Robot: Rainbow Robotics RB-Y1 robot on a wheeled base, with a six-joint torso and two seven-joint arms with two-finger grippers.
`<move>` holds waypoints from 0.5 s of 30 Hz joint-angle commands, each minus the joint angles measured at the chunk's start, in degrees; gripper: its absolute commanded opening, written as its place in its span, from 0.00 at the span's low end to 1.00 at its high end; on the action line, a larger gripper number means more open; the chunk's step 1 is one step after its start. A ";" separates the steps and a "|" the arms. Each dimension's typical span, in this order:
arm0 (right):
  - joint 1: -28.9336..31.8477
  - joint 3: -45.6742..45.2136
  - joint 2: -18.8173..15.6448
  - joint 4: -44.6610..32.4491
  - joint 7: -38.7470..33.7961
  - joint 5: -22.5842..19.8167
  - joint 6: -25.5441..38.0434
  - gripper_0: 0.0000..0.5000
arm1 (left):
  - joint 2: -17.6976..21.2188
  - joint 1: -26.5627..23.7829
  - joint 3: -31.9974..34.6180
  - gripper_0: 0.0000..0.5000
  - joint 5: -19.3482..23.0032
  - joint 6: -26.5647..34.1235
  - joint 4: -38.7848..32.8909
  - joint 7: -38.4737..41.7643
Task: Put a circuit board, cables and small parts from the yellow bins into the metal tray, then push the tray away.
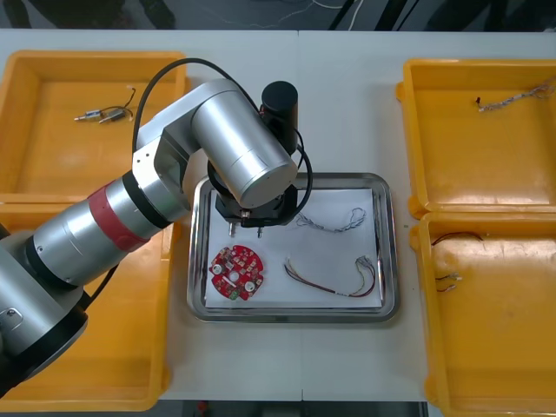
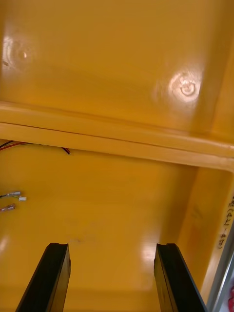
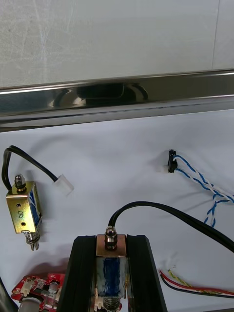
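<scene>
My left gripper (image 3: pixel 111 242) is shut on a small metal part (image 3: pixel 110 265), brass with a blue coil and a black lead, held low over the white inside of the metal tray (image 1: pixel 389 252). From the front, the left gripper (image 1: pixel 258 219) sits under its wrist at the tray's far left. A second small metal part (image 3: pixel 23 210) lies beside the fingers. The tray also holds a red circuit board (image 1: pixel 236 274), a blue and white cable (image 1: pixel 334 219) and a red and yellow cable (image 1: pixel 334 278). My right gripper (image 2: pixel 112 278) stands open over a yellow bin floor (image 2: pixel 122 214).
Two more small metal parts (image 1: pixel 102 113) lie in the far left bin (image 1: pixel 52 165). The far right bin (image 1: pixel 469 165) holds a blue and white cable (image 1: pixel 512 100). Cable ends (image 1: pixel 447 278) lie in the near right bin. The tray's far rim (image 3: pixel 117 97) is just ahead of the left fingers.
</scene>
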 commanded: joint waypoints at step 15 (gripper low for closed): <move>2.58 -0.22 5.51 -0.28 -10.80 -0.47 0.17 1.00 | -1.43 -2.10 -2.53 0.27 -1.67 -5.09 3.93 0.23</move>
